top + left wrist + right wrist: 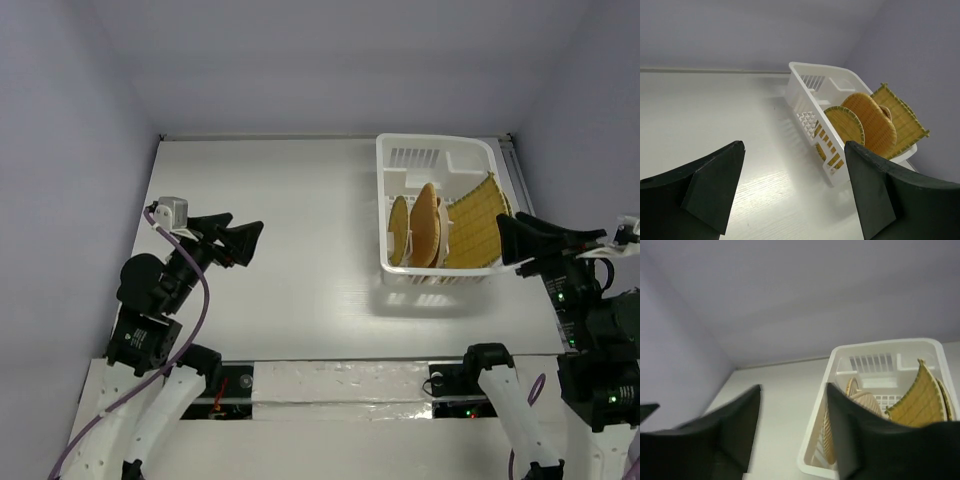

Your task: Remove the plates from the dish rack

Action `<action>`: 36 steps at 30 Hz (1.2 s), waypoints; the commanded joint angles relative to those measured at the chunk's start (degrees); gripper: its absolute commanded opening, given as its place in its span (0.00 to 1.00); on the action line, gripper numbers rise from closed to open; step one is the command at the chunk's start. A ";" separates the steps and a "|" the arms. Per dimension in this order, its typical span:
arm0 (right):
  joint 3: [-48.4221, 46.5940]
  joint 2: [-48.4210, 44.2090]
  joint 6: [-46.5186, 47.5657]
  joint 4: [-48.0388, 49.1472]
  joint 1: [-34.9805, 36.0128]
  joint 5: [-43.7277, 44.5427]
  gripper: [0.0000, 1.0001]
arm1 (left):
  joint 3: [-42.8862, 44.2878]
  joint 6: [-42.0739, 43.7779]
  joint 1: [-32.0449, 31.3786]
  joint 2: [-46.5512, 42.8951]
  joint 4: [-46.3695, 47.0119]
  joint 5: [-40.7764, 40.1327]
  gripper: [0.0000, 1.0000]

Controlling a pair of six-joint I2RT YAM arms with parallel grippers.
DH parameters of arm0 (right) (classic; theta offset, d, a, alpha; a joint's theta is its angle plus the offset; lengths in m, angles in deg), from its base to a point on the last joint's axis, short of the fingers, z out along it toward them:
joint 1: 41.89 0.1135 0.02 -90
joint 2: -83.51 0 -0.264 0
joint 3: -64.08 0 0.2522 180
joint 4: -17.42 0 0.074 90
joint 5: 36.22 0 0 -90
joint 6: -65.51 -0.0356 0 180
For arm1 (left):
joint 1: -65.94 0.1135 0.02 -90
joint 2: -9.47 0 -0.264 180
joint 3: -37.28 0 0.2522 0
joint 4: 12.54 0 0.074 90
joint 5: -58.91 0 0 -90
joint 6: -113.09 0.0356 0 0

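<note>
Right end effector (506, 242) hangs open beside the dish rack (437, 140).

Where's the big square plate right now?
In the top view, the large square plate leans at the right end of the dish rack, beside the rounded plate.
</note>
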 commanded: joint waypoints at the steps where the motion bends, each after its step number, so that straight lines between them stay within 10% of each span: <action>1: -1.52 3.09 -2.32 6.67 -0.08 -12.01 0.45 | 1.55 0.89 -0.21 0.40 0.71 0.34 0.78; 4: -1.60 5.29 -2.41 7.21 -0.08 -16.59 0.02 | 1.03 1.59 -0.21 -0.04 -1.14 -0.01 0.75; 8: -1.43 8.71 -5.13 10.53 -0.08 -22.93 0.00 | -0.03 1.77 -0.21 -0.66 -2.19 0.34 0.60; 15: -3.62 17.22 -2.08 7.74 12.55 -10.50 0.00 | -1.96 0.54 -0.21 0.22 -8.60 -3.96 0.00; 19: -6.70 26.29 1.01 1.07 29.50 12.49 0.00 | -3.37 -1.31 -0.21 0.31 -8.52 -5.11 0.00; 29: -8.72 43.25 -0.39 -9.14 37.01 40.58 0.02 | -6.36 -1.04 -0.21 2.33 -5.01 -2.74 0.10; 36: -8.55 48.96 -2.58 -9.58 37.54 45.26 0.49 | -6.89 -0.96 -0.21 1.28 -5.18 -3.71 0.40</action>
